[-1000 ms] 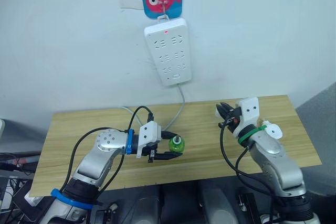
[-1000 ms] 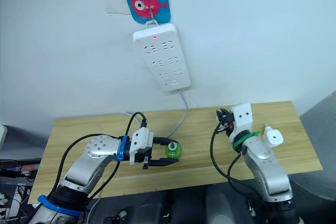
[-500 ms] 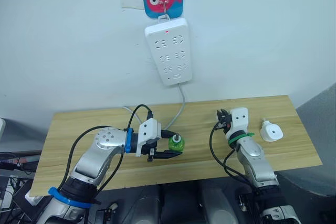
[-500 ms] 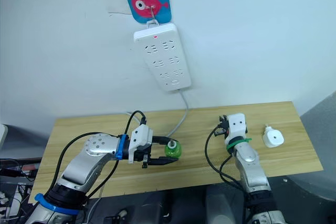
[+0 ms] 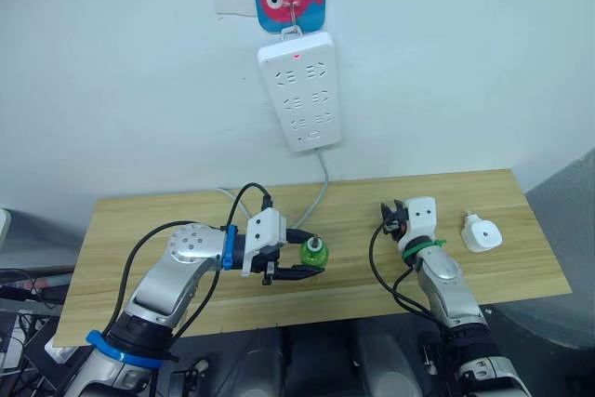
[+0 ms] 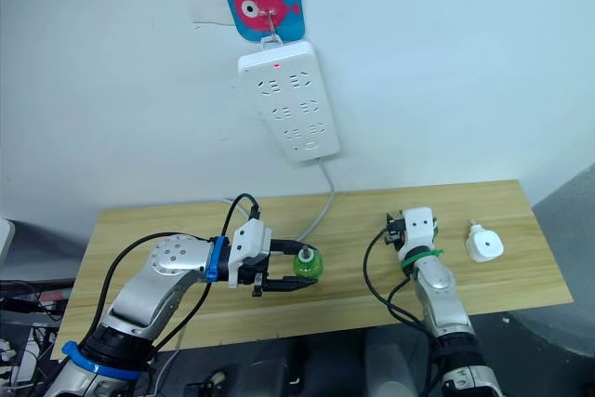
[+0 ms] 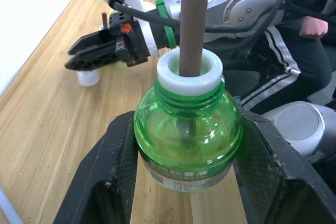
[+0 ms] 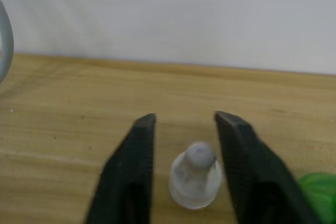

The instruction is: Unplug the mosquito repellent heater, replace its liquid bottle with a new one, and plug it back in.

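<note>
- Left claw: clamped on a green translucent plastic liquid bottle with brown wick, mid wooden worktop.
- Right claw: fingers apart, straddling a small white cap.
- Small white rounded plastic heater: lying unplugged near the worktop's right end.

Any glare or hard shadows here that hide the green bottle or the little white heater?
Left eye view: soft, even light; no glare or hard shadow on the small white rounded heater. Left wrist view: light shines through the translucent green plastic bottle, with mild highlights on its shoulder. Right wrist view: the small white cap inside the open right gripper is evenly lit.
</note>
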